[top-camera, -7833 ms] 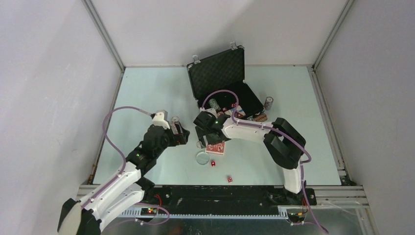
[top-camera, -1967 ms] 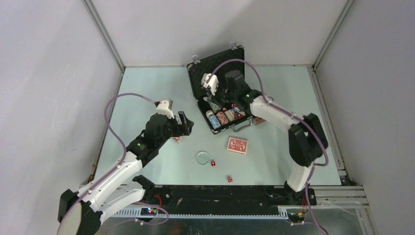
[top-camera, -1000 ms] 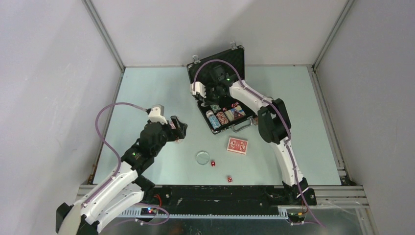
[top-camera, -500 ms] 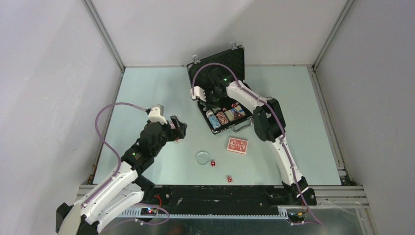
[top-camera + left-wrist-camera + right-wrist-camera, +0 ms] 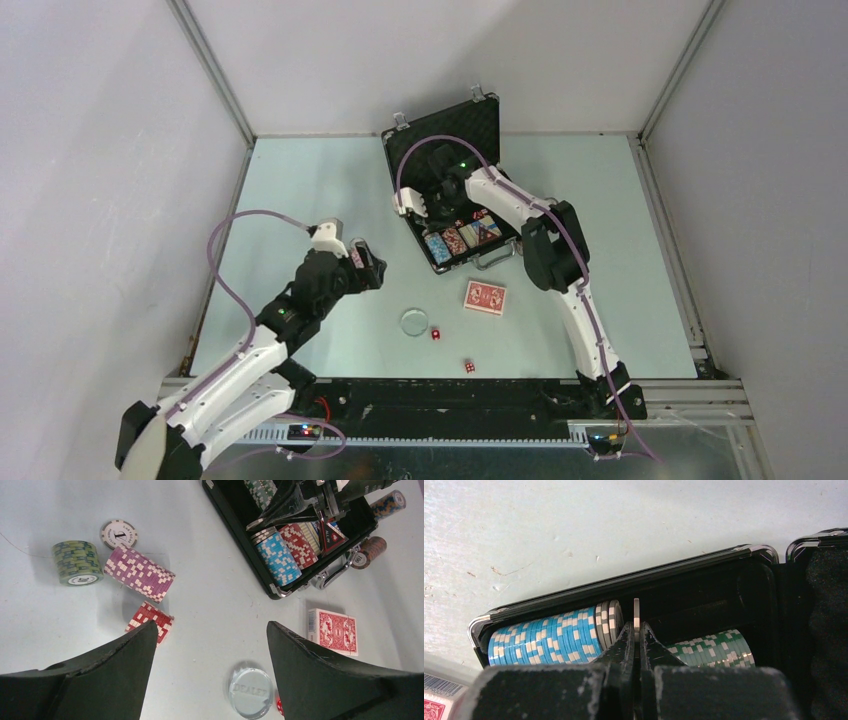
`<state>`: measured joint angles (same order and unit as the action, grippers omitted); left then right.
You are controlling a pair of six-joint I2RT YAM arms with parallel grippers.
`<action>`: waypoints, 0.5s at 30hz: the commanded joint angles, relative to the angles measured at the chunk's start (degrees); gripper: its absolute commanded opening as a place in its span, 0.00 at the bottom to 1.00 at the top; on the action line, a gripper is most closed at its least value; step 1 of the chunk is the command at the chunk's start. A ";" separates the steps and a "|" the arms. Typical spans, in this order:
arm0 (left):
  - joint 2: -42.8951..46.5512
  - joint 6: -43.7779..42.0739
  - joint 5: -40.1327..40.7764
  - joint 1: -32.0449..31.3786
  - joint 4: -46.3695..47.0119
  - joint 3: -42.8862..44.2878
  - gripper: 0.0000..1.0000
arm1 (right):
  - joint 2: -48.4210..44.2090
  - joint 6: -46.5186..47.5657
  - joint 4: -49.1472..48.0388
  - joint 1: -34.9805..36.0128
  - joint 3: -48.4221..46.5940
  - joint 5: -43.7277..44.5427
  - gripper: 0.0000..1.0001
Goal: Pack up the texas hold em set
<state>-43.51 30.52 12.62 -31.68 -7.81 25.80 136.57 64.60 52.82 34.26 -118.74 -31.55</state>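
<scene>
The black briefcase (image 5: 450, 140) lies open at the back of the table. My right gripper (image 5: 636, 626) reaches into its tray, shut on a single grey-and-white chip (image 5: 636, 611) held on edge between the blue stack (image 5: 544, 635) and the green stack (image 5: 709, 647). My left gripper (image 5: 212, 627) hangs open above the table with nothing between its fingers. Loose purple (image 5: 139, 573), red (image 5: 149, 621) and green (image 5: 76, 562) stacks and one flat chip (image 5: 119, 533) lie to its left. The clear dealer disc (image 5: 251, 691), the red-backed deck (image 5: 334, 631) and two red dice (image 5: 436, 334) sit nearer the front.
Two more chip stacks (image 5: 370, 550) lie on the table just right of the case, by its silver handle (image 5: 330, 575). Grey enclosure walls close in the table on the left, right and back. A black rail (image 5: 450, 395) runs along the near edge.
The right gripper has moved toward the back of the table and into the case with the chip. The left gripper has drifted slightly to the right and stays open.
</scene>
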 commanded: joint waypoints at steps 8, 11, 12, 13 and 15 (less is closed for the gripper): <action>-0.71 0.26 -1.78 0.44 2.25 0.81 0.87 | -4.15 1.56 4.11 0.77 -0.05 0.06 0.21; -1.32 0.24 -2.14 0.40 2.30 0.99 0.87 | -4.46 1.63 4.37 0.81 -0.25 0.25 0.23; -1.40 0.24 -2.19 0.39 2.35 1.07 0.87 | -4.65 1.65 4.39 0.74 -0.26 0.21 0.23; -1.60 0.28 -2.35 0.39 2.36 1.08 0.87 | -4.69 1.86 4.57 0.77 -0.26 0.23 0.23; -1.92 0.15 -2.71 0.39 2.39 1.16 0.87 | -4.81 2.45 5.28 0.77 -0.50 0.30 0.22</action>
<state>-44.99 30.55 11.14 -31.68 -7.75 25.80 135.79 66.32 52.99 34.44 -118.56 -30.33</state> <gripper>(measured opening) 0.867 0.227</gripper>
